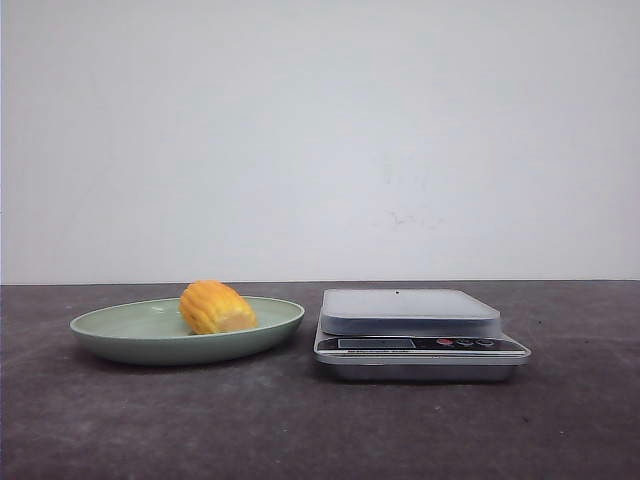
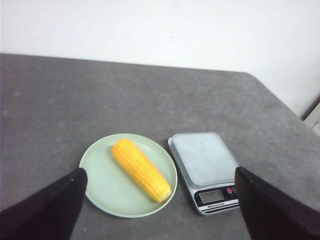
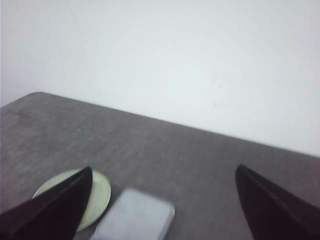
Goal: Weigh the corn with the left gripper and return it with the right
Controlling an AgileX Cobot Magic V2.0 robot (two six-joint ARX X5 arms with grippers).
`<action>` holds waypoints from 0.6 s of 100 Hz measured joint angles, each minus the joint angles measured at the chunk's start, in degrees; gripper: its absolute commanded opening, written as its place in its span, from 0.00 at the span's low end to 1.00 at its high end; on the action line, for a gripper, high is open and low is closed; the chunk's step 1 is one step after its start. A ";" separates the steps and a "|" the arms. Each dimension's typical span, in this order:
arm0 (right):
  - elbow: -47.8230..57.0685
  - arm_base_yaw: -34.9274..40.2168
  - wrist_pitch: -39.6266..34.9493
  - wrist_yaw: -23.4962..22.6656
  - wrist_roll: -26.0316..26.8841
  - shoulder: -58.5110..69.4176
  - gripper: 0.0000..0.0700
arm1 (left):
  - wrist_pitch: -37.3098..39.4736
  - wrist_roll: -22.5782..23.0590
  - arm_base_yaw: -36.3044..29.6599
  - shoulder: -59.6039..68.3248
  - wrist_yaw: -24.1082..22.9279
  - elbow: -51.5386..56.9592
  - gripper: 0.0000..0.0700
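- Resting on the green plate, left of centre in the front view: the corn; the scale beside it bare; no arms visible.
- Left wrist view: left gripper spread wide, empty; corn mid-frame, between the fingertips and beyond them, long axis diagonal, upper left to lower right.
- Right wrist view: right gripper wide, empty; corn not visible; left arm judged nearer.

The front view sits low at the near edge of the desk, facing the white wall, close to the green plate and kitchen scale. The left wrist view looks down from higher up, showing plate and scale whole. The right wrist view looks flatter, catching both only partly.
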 measured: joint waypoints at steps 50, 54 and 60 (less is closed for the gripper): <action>-16.81 -1.07 -3.15 0.44 5.46 -17.33 0.02 | 6.82 1.03 0.00 0.13 0.17 -1.86 0.01; -18.32 -1.07 -1.55 0.31 5.73 -17.51 0.02 | 7.67 1.11 0.00 0.15 0.17 -1.86 0.01; -19.96 -1.07 1.07 0.22 5.99 -17.59 0.02 | 8.61 1.31 0.00 0.20 0.17 -1.86 0.01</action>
